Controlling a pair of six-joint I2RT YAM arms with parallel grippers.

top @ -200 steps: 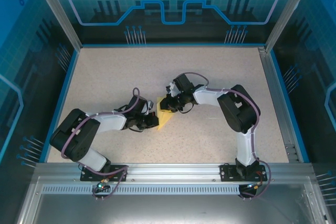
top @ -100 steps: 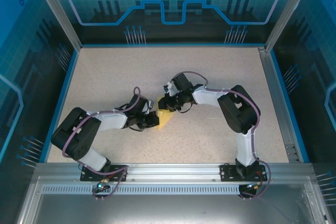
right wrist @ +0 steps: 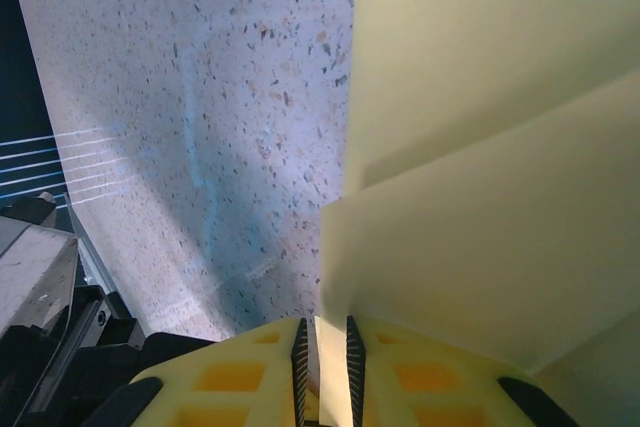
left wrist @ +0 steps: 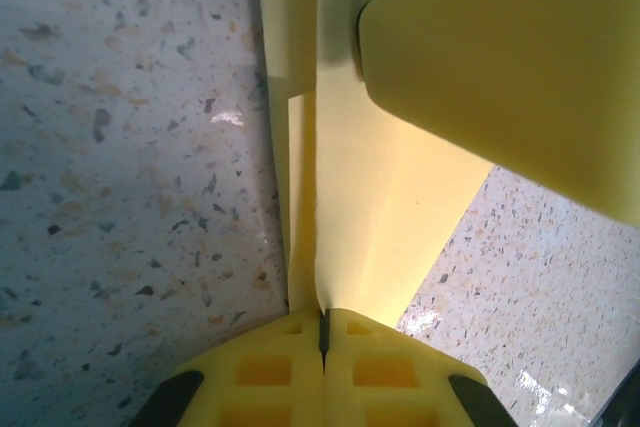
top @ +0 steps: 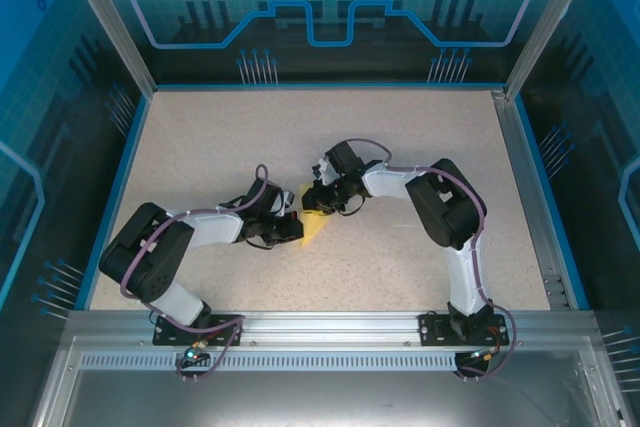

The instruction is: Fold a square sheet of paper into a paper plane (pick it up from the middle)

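1. Square sheet of paper (top: pixel 314 226): pale yellow, already folded into several layers. It sits near the middle of the table (top: pixel 420 137), between the two grippers and slightly toward the near edge. From above, only a small yellow wedge shows past the fingers.

2. Left gripper (top: pixel 291 226): reaches in from the left, at the paper's left side. In the left wrist view the gripper (left wrist: pixel 323 331) has its two yellow fingers pressed together. The seam between them is a thin dark line, and the paper (left wrist: pixel 385 217) runs straight into it, so the gripper is clamped on the sheet. A crease rises from the seam, with layered flaps on either side.

3. Right gripper (top: pixel 316 201): comes in from the right and bears on the paper's far end. In the right wrist view the gripper (right wrist: pixel 325 339) has its fingers a narrow slit apart. An edge of the paper (right wrist: pixel 500 207) lies in that slit, not pinched. Two overlapping layers fan up and to the right.

4. Table, speckled beige: seen beside the paper in the left wrist view (left wrist: pixel 120 147) and in the right wrist view (right wrist: pixel 220 97).
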